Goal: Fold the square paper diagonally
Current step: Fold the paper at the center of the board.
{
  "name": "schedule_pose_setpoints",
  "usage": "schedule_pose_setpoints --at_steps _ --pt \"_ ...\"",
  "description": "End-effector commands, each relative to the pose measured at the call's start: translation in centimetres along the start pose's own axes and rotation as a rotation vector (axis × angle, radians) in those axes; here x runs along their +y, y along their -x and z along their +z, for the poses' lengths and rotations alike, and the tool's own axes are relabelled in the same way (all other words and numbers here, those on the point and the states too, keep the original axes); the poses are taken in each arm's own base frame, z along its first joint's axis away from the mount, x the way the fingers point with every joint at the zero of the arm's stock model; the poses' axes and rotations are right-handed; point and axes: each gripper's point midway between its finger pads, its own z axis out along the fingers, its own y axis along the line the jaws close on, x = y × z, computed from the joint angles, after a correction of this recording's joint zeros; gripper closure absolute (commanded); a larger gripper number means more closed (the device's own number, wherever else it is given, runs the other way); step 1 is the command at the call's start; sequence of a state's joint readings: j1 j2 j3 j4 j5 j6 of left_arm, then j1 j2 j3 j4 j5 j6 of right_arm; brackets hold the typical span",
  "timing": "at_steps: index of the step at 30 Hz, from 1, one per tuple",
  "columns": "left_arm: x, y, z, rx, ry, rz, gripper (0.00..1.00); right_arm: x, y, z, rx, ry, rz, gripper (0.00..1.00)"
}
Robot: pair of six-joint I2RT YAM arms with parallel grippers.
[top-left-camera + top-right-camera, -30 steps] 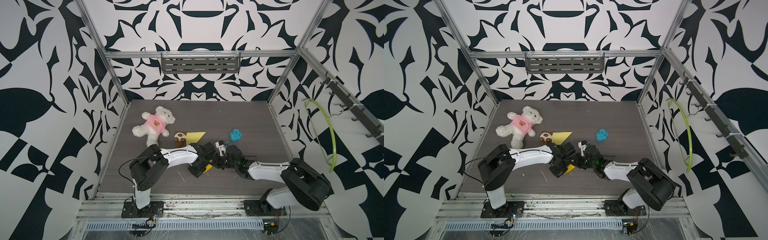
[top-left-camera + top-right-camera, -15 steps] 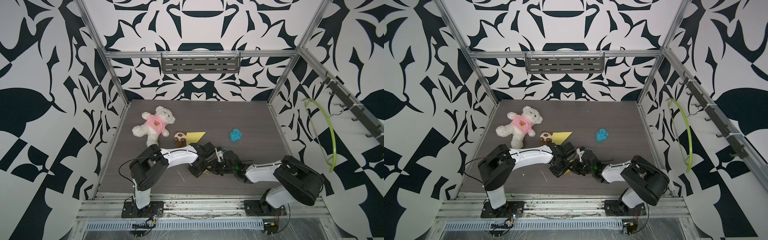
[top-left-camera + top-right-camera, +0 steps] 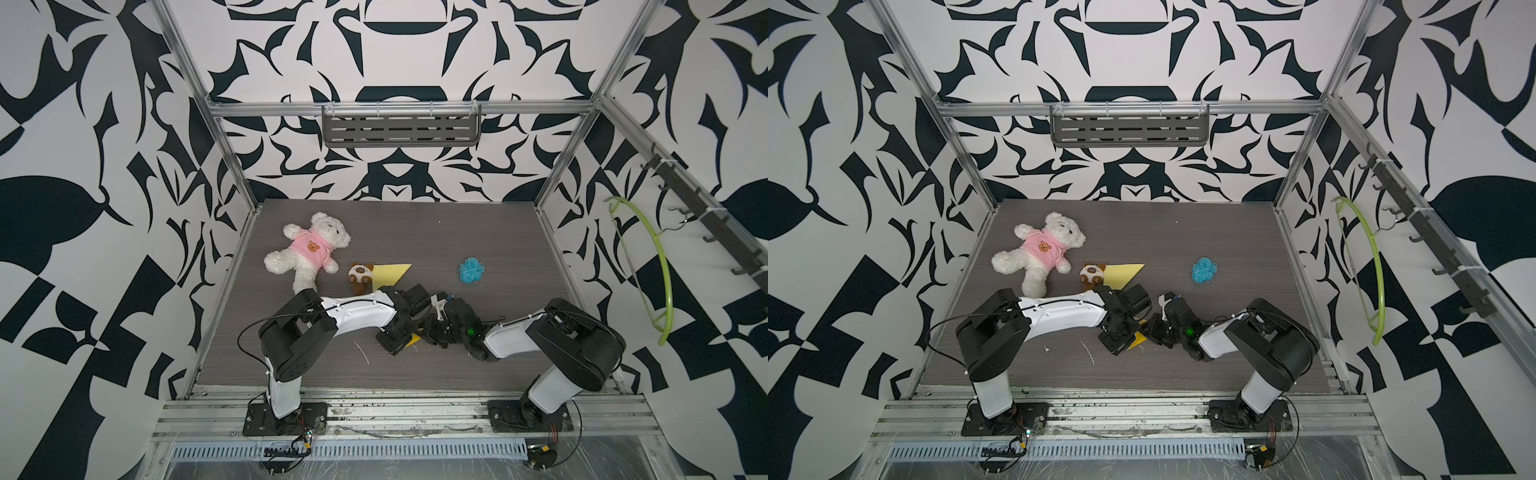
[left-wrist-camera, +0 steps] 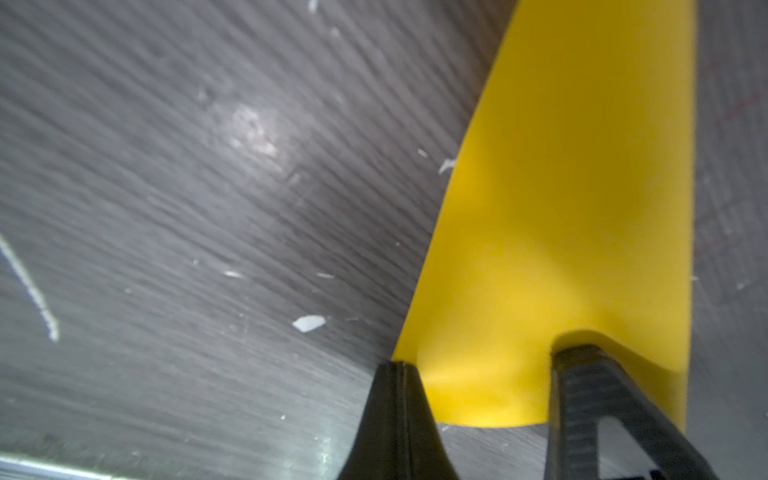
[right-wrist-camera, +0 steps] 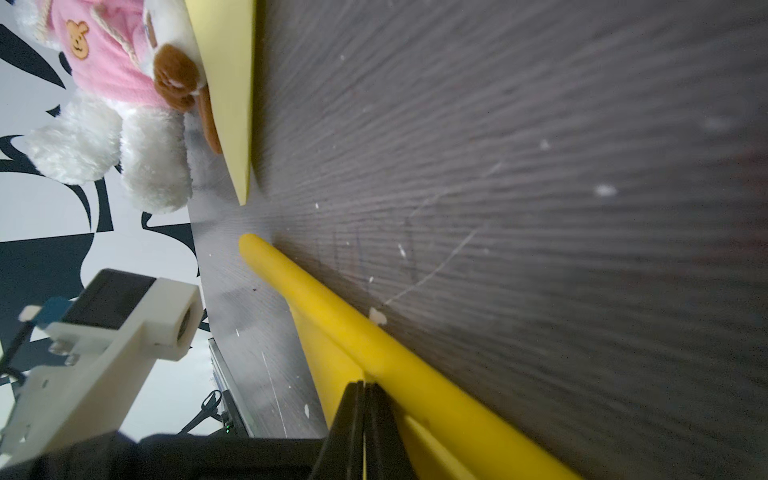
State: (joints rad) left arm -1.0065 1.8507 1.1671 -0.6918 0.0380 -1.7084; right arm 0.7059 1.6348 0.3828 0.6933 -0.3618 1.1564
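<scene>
while left fingers (image 4: 590, 399) and right fingers (image 5: 353, 428) pinch the yellow paper (image 4: 561, 187), table (image 4: 166, 208) beneath

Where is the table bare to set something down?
Bare: the back strip of the dark wood-grain table, behind the white teddy bear in pink and the blue yarn ball; also the front strip along the metal rail. Crowded: the centre, where the left gripper and right gripper meet at the bright yellow paper.
</scene>
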Motion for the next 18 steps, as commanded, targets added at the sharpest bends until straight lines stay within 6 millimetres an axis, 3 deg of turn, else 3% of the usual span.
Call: schedule_pose_setpoints --at_steps 1,6,18 --pt "2.5 0.7 2.1 -0.026 0.099 -0.004 1.0 0.8 1.4 -0.1 -0.05 0.022 -0.002 0.9" --pt "2.6 0.7 2.2 -0.025 0.101 -0.004 1.0 -0.5 1.9 -0.6 -0.058 -0.007 0.014 0.91" --pt "2.3 0.6 2.1 -0.022 0.097 0.003 1.0 -1.1 2.4 -2.3 -0.069 -0.138 -0.086 0.9"
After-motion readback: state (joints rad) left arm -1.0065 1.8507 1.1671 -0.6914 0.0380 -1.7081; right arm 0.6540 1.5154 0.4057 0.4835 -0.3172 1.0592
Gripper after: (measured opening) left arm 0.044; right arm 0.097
